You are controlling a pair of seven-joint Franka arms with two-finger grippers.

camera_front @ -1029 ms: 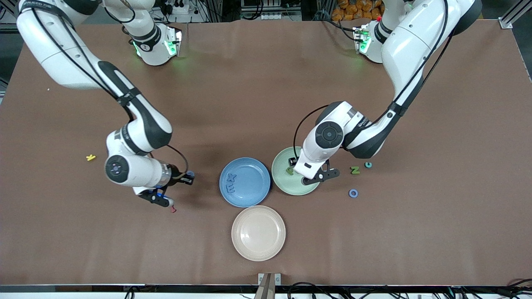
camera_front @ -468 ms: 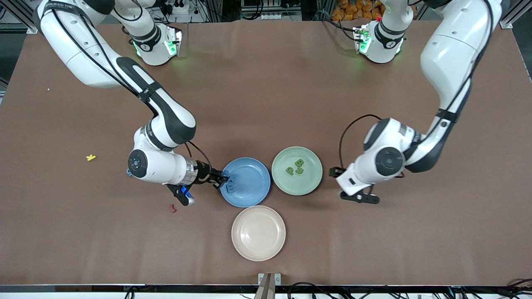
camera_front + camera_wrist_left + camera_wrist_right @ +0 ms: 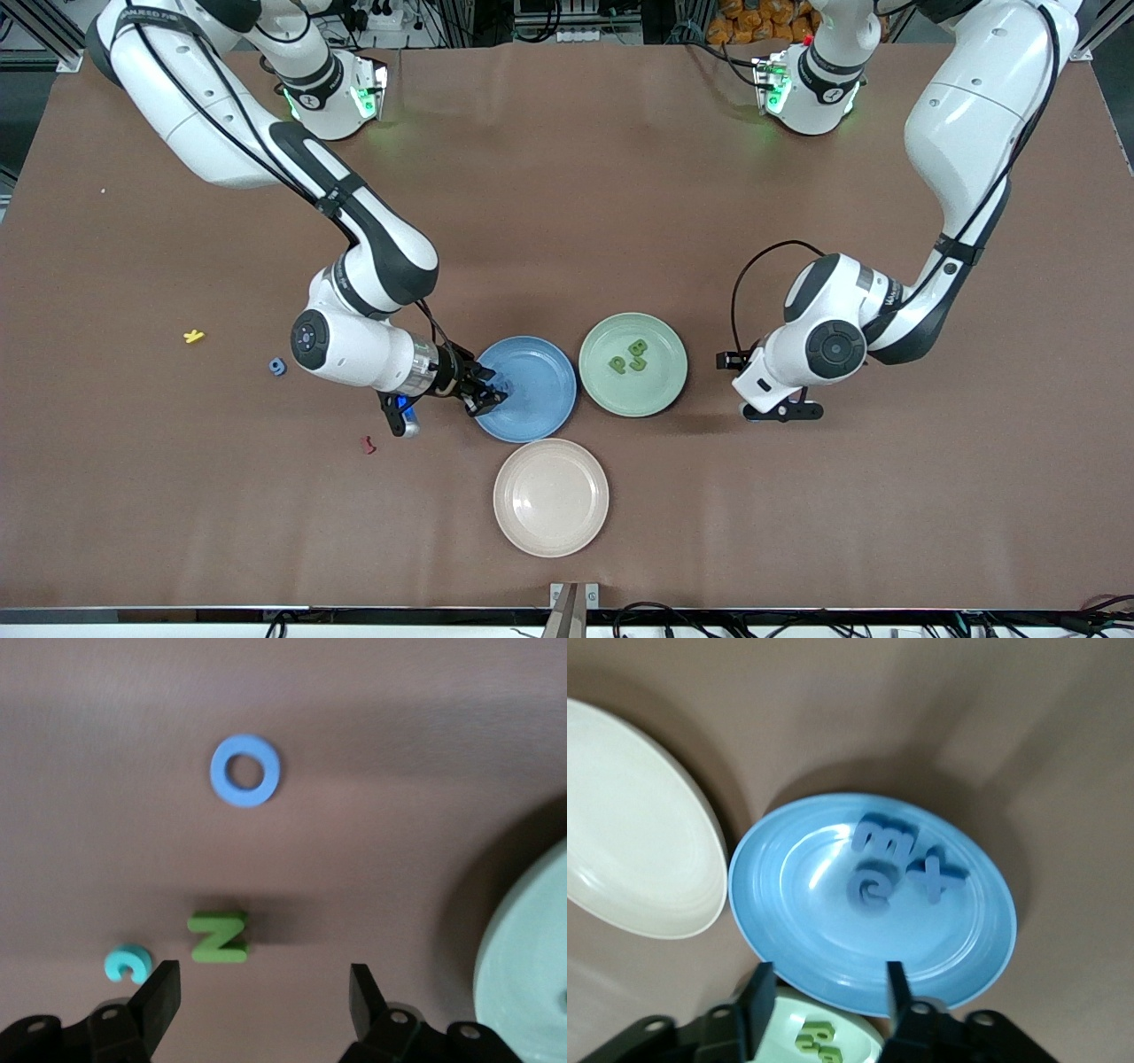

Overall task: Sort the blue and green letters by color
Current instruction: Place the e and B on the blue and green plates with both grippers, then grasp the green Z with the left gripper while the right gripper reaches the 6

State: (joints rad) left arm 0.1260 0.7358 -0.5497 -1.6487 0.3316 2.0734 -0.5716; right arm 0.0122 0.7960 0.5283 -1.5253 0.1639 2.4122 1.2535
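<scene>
My right gripper (image 3: 485, 396) (image 3: 829, 974) hangs open and empty over the rim of the blue plate (image 3: 540, 390) (image 3: 797, 904). Three blue letters (image 3: 897, 866) lie together in that plate; the front view hides them under the gripper. Green letters (image 3: 631, 357) (image 3: 817, 1038) lie in the green plate (image 3: 660, 385) (image 3: 532, 974). My left gripper (image 3: 781, 413) (image 3: 263, 974) is open low over the table beside the green plate, toward the left arm's end. Just ahead of its fingers lie a green Z (image 3: 219, 936), a blue O ring (image 3: 244, 771) and a teal c (image 3: 128, 961).
A cream plate (image 3: 551, 498) (image 3: 629, 842) stands nearer the front camera than the blue plate. Toward the right arm's end of the table lie a small blue piece (image 3: 277, 366), a yellow piece (image 3: 193, 336) and a dark red squiggle (image 3: 368, 444).
The right gripper carried a blue piece over the blue plate and opened. The left arm left the green plate and moved over the table toward its own end.
</scene>
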